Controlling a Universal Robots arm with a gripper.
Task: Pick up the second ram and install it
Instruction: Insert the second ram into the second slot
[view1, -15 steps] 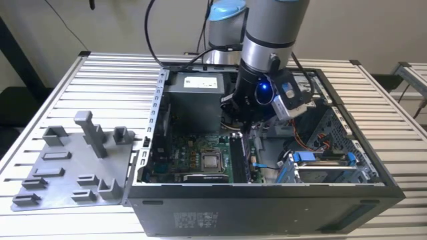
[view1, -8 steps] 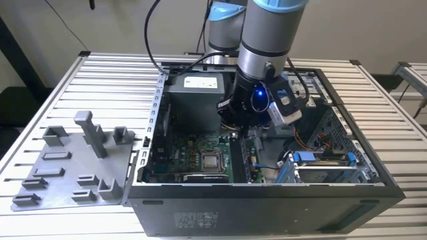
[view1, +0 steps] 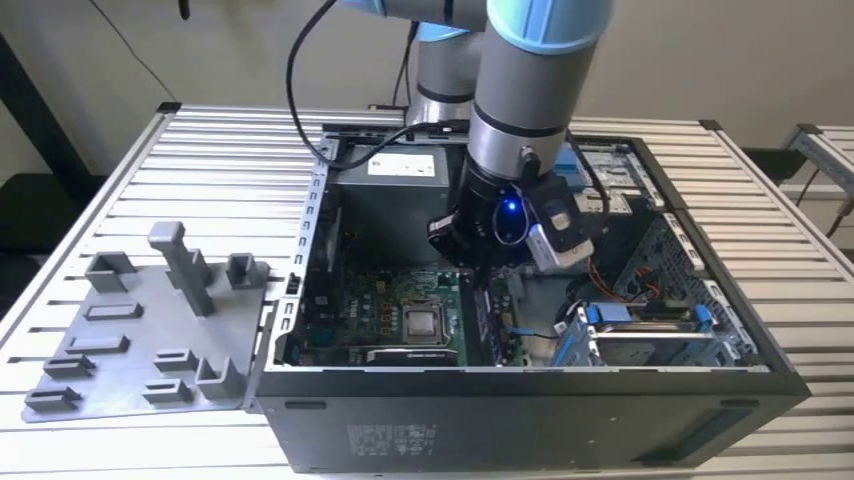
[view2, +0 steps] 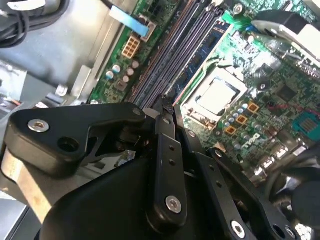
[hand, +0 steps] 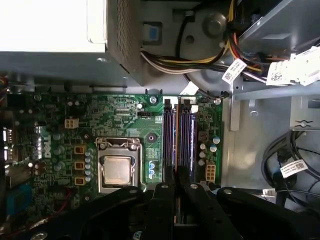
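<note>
Exterior view, gripper: the black gripper (view1: 470, 262) on the grey and pale-blue arm is lowered inside the open dark-grey metal computer case (view1: 747, 350), above the green motherboard (view1: 387, 300). It is nearly closed.
Exterior view, fixture: a grey plastic tray with upright holders (view1: 147, 330) lies on the slatted table at the exterior view's left, well apart from the gripper.
Exterior view, added value: the arm's place within the case walls is given here, as are the loose cables near the wrist.
First wrist view, ram: a thin dark bluish memory strip (hand: 169, 135), seen edge-on, stands among the long black slot rails (hand: 185, 135), just beside the silver square processor (hand: 116, 170). It is judged to be the second ram. It appears gripped; whether it is fully seated cannot be told.
First wrist view, gripper: the gripper (hand: 175, 172) is lined up with the rails' near end.
Second wrist view, added value: the strip's (view2: 210, 50) broad face with its chips is seen at a slant beyond the gripper (view2: 165, 102). The rails are seen running lengthwise.
Risk, alignment: if the strip is tilted or offset from its rail, it could be jammed or pressed against the slot edge.
Risk, seating: one end might be left raised under uneven pressure.
Risk, cables: the wrist cabling could be snagged on the case wall.
</note>
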